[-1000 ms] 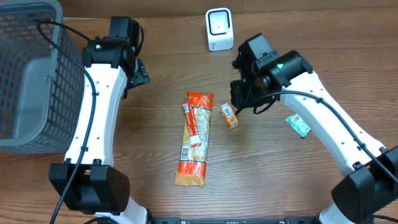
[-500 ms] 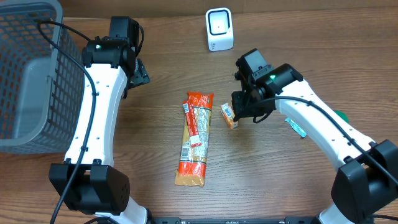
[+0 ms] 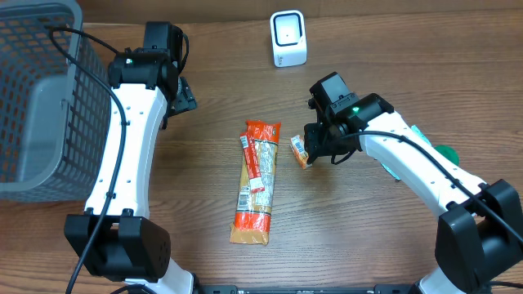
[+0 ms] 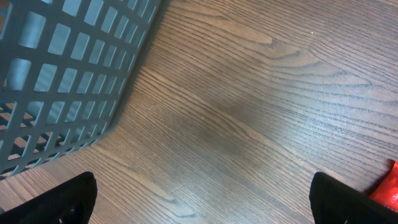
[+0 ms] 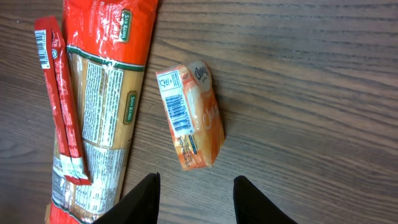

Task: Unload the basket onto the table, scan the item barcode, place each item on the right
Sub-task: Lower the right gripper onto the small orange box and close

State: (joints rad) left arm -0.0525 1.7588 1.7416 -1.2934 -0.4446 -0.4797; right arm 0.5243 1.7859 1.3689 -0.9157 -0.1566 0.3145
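Note:
A small orange packet (image 3: 301, 152) lies on the wooden table, just right of a long red pasta bag (image 3: 255, 184). In the right wrist view the packet (image 5: 191, 116) shows its barcode label face up. My right gripper (image 3: 319, 147) hovers close beside and above the packet; its jaws (image 5: 196, 186) stand open with only bare table between them and the packet just beyond the tips. The white scanner (image 3: 288, 38) stands at the back of the table. My left gripper (image 3: 181, 94) stays wide open over bare wood (image 4: 202, 199), next to the basket.
A grey mesh basket (image 3: 37, 98) fills the left side, and its wall (image 4: 62, 74) shows in the left wrist view. A thin red stick packet (image 5: 61, 99) lies on the pasta bag (image 5: 102, 93). A green packet (image 3: 446, 153) peeks out behind the right arm.
My right gripper has dropped almost straight down toward the orange packet, and its jaws have spread wider. The left arm has not moved.

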